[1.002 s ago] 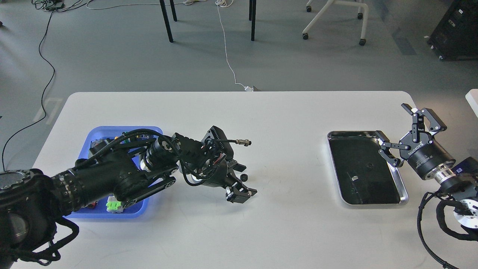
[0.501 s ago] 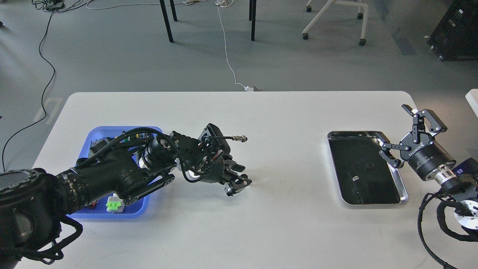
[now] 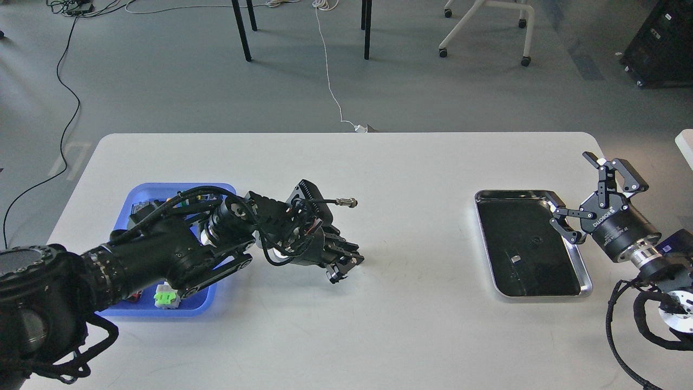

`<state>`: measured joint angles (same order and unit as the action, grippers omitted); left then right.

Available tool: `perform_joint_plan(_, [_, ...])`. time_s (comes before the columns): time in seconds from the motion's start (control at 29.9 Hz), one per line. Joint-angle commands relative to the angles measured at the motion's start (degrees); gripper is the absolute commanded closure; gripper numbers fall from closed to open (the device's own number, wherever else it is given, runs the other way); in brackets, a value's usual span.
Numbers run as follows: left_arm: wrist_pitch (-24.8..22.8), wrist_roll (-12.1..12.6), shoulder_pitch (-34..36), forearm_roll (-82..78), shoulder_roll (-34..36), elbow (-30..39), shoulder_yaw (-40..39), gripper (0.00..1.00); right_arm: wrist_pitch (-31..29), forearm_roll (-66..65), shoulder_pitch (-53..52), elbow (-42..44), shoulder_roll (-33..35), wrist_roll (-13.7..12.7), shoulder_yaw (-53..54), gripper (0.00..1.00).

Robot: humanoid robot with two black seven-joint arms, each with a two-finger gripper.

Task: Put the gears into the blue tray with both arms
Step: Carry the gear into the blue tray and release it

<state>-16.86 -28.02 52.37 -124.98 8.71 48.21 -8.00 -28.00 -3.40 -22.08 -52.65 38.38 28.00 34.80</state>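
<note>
My left gripper [image 3: 345, 264] rests low on the white table, just right of the blue tray [image 3: 142, 190]. Its fingers are drawn together at the spot where a small black gear lay; the gear itself is hidden between them. The left arm lies across the blue tray and covers most of it. My right gripper [image 3: 582, 190] hangs open and empty over the right rim of the steel tray [image 3: 583, 281]. A tiny dark round piece [image 3: 535, 240], possibly the other gear, lies on that tray's dark bottom.
Colourful push-button switches, one of them green [image 3: 165, 297], sit in the blue tray under my left arm. A cable plug [image 3: 346, 202] sticks out from the left wrist. The table's [image 3: 411, 325] far edge borders grey floor with chair legs and cables.
The left gripper came down and back over the gear and its fingers closed around it; the gear, seen earlier, is now covered. The right arm has hardly moved.
</note>
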Motion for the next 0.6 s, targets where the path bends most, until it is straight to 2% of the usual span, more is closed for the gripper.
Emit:
perform_joint_plan(0.0, [0.6,0.0,2.0,0.0,0.5,0.9,-0.3,0.9,0.0,0.1,0.0,0.0,-0.1,0.0,0.0,0.01])
perform_joint_plan(0.07, [1.0,0.0,4.5,0.0,1.7,2.3,-0.6,0.9,0.0,0.1,0.0,-0.1,-0.1,0.0,-0.1,0.01])
perform_joint_plan(0.17, [1.0,0.0,8.2,0.0,7.1,4.8,-0.5,0.89,0.0,0.1,0.0,-0.1,-0.1,0.0,-0.1,0.01])
perform_joint_plan(0.27, [1.0,0.0,9.2,0.0,11.7,6.5,-0.4,0.89,0.0,0.1,0.0,-0.1,-0.1,0.0,0.0,0.01])
perform_joint_plan(0.43, [0.5,0.0,8.0,0.0,23.3,11.0,-0.1,0.89,0.0,0.0,0.0,-0.2,-0.1,0.0,-0.1,0.01])
perform_joint_plan(0.57, [0.4,0.0,2.8,0.0,32.2,14.0,-0.2,0.88,0.0,0.0,0.0,-0.2,-0.1,0.0,-0.1,0.01])
